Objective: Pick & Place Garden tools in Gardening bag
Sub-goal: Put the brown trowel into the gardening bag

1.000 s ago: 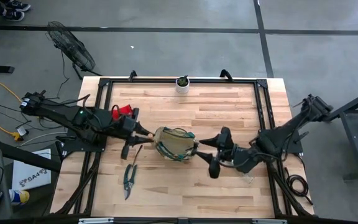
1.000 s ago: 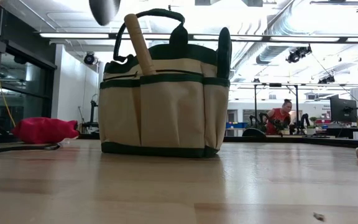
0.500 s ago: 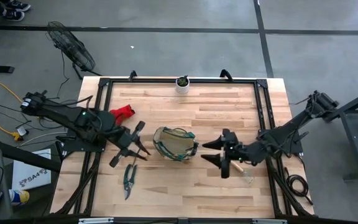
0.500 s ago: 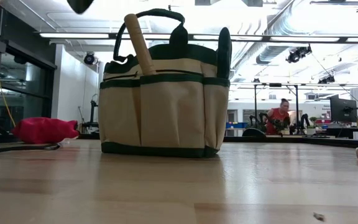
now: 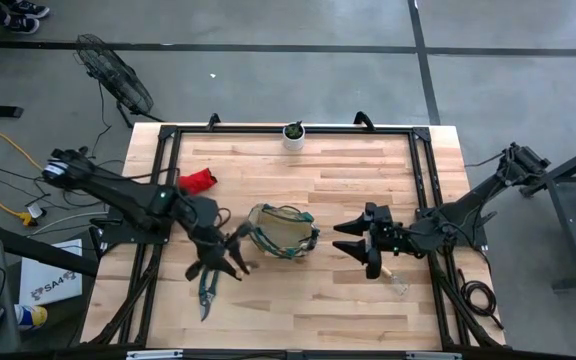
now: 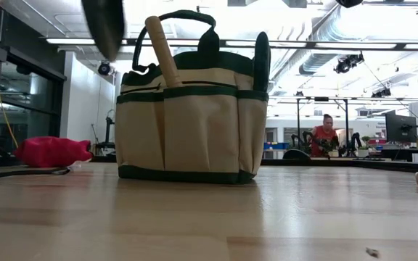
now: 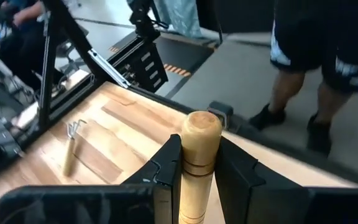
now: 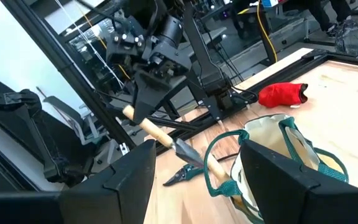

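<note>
The tan gardening bag (image 5: 281,232) with green trim stands upright at mid-table, and a wooden handle (image 6: 162,51) sticks up from one of its pockets. My left gripper (image 5: 234,252), just left of the bag and toward the near edge, is shut on a wooden-handled trowel (image 8: 166,140). Right of the bag, my right gripper (image 5: 361,246) stands open with nothing between its fingers. Pruning shears (image 5: 206,285) lie flat near the left front. A red item (image 5: 198,180) lies at the left. A wooden-handled fork (image 7: 69,152) lies on the table by the right arm. My left gripper pinches the trowel's wooden handle (image 7: 199,163) between its two fingers, close to the rounded butt end (image 7: 201,127), which sticks out past the fingertips. The fingers come slanting down from the table's left. The trowel is lifted clear and tilted, its metal blade (image 8: 185,151) lower and toward the bag.
A small white pot with a green plant (image 5: 294,132) stands at the far edge. A person's legs (image 7: 316,56) show on the floor beyond the table. Bare wood lies in front of the bag.
My left gripper has sunk and gone toward the near edge beside the bag, rolling its wrist; the trowel has turned with it. My right gripper has drawn back from the bag's right side toward the table's right edge, still open.
</note>
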{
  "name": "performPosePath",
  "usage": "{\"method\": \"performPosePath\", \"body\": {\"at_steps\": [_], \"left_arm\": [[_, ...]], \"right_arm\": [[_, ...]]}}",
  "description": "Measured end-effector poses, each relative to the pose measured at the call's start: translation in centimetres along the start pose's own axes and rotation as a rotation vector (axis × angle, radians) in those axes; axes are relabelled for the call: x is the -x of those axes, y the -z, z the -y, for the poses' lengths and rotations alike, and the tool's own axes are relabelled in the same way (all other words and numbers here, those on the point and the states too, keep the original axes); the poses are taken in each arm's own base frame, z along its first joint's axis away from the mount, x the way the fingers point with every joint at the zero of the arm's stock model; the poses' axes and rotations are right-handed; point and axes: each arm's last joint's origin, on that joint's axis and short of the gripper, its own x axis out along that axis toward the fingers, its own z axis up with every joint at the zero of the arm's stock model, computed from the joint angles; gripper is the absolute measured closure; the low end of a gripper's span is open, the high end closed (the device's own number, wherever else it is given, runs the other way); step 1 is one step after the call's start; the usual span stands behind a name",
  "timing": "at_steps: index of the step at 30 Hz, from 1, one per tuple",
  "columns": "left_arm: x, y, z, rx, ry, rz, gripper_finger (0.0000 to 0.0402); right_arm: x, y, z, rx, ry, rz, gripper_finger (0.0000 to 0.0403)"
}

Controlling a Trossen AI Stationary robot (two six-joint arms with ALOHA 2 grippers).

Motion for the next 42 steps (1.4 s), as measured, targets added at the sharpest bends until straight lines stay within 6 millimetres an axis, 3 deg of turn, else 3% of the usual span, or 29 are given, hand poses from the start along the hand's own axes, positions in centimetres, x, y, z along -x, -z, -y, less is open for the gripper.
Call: {"method": "performPosePath", "body": {"at_steps": [5,11,33,42], "left_arm": [[-1.1,0.9,-0.1,-0.149,0.021,-0.057,0.0339],[-1.7,1.9,0.1,-0.154,0.05,-0.138,0.0339],[-1.7,1.7,-0.1,-0.224,0.019,-0.132,0.0339],[-0.7,1.0,0.0,-0.226,-0.003,-0.096,0.0339]], "right_arm": [[0.0,0.0,0.0,-0.002,0.001,0.001,0.0176],[0.0,0.0,0.0,-0.004,0.002,0.001,0.0176],[0.0,0.0,0.0,-0.023,0.001,0.001,0.0176],[0.0,0.0,0.0,-0.023,0.005,0.003,0.0176]]}}
